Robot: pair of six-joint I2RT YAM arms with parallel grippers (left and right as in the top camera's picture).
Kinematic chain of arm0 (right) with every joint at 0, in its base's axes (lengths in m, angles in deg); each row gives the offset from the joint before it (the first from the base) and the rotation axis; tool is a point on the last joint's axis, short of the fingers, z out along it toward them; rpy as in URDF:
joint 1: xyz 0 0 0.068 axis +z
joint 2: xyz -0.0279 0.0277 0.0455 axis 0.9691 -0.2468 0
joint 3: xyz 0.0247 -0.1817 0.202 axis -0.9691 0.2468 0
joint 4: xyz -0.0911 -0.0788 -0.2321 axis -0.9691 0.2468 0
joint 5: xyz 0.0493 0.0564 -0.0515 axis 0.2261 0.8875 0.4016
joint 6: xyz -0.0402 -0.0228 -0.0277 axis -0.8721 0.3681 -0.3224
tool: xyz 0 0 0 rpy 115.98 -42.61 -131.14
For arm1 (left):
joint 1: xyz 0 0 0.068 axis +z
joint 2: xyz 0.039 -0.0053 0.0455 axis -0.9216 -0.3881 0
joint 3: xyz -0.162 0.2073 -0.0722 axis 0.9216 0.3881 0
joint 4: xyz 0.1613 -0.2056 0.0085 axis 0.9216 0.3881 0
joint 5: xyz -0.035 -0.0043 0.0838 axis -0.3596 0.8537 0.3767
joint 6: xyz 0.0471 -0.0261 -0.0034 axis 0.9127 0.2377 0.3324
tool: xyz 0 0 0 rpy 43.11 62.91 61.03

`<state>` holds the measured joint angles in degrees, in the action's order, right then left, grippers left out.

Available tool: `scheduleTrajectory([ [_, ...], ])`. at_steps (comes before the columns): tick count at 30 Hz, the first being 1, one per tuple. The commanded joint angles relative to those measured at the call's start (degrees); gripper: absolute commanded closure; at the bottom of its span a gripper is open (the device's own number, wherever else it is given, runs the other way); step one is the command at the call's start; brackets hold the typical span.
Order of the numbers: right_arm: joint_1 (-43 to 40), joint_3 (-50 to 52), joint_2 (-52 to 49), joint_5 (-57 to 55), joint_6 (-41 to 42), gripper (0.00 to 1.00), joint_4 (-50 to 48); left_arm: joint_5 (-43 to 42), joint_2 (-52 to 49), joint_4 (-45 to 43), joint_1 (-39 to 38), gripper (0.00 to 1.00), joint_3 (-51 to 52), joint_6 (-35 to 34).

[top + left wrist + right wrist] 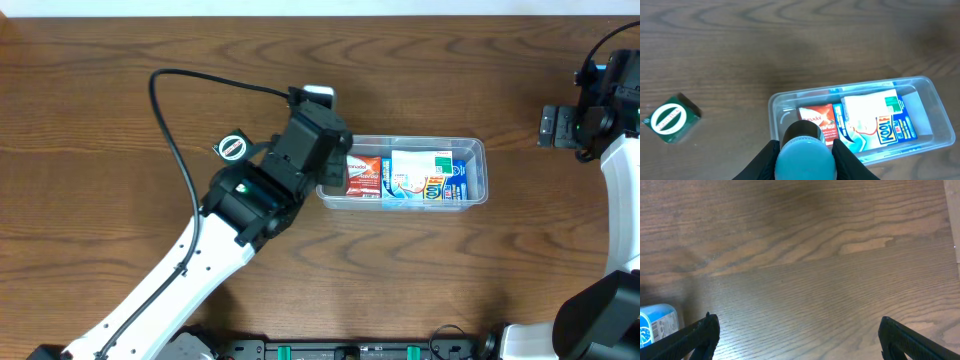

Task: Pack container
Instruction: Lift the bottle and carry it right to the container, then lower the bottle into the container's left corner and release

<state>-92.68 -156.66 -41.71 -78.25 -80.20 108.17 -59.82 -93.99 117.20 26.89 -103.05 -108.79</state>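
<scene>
The container point(472, 145) is a clear tub right of the table's middle, and the left wrist view shows it point(936, 97) from above. Inside lie a red package point(821, 119), a white and green package point(871, 102) and a blue and white package point(890, 131). My left gripper point(806, 150) hangs over the tub's left end, shut on a light-blue rounded bottle point(805, 162) whose dark end point(801, 131) points down into the tub. Overhead, the left gripper point(328, 160) covers that end. My right gripper point(555, 127) stands open at the far right, with nothing between its fingers point(697, 335).
A small green box with a round white label point(232, 148) lies on the wood just left of my left wrist, also in the left wrist view point(671, 118). A blue and white package edge point(657, 324) shows at the left border of the right wrist view.
</scene>
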Motion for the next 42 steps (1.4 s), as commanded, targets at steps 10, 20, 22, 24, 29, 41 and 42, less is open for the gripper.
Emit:
scheduleTrajectory([
  [10,-0.2,-0.2,1.3,-0.3,0.8,0.01,-0.1,0.5,-8.9,-0.3,-0.9,0.68,-0.7,-2.6],
  [20,-0.2,-0.2,1.3,-0.3,0.8,0.01,-0.1,3.0,-15.8,-1.9,-0.9,0.68,-0.7,-2.5],
  [22,-0.2,-0.2,1.3,-0.3,0.8,0.01,-0.1,3.6,-17.2,-2.1,-0.9,0.68,-0.7,-2.5],
  [24,-0.2,-0.2,1.3,-0.3,0.8,0.01,-0.1,3.5,-18.5,-2.4,-0.9,0.68,-0.7,-2.5],
  [29,-0.2,-0.2,1.3,-0.3,0.8,0.01,-0.1,3.5,-21.6,-4.2,-0.9,0.68,-0.7,-2.5],
  [41,-0.2,-0.2,1.3,-0.3,0.8,0.01,-0.1,5.5,-24.2,-5.4,-0.8,0.68,-0.7,-2.5],
  [42,-0.2,-0.2,1.3,-0.3,0.8,0.01,-0.1,5.5,-24.3,-5.4,-0.8,0.67,-0.7,-2.5],
])
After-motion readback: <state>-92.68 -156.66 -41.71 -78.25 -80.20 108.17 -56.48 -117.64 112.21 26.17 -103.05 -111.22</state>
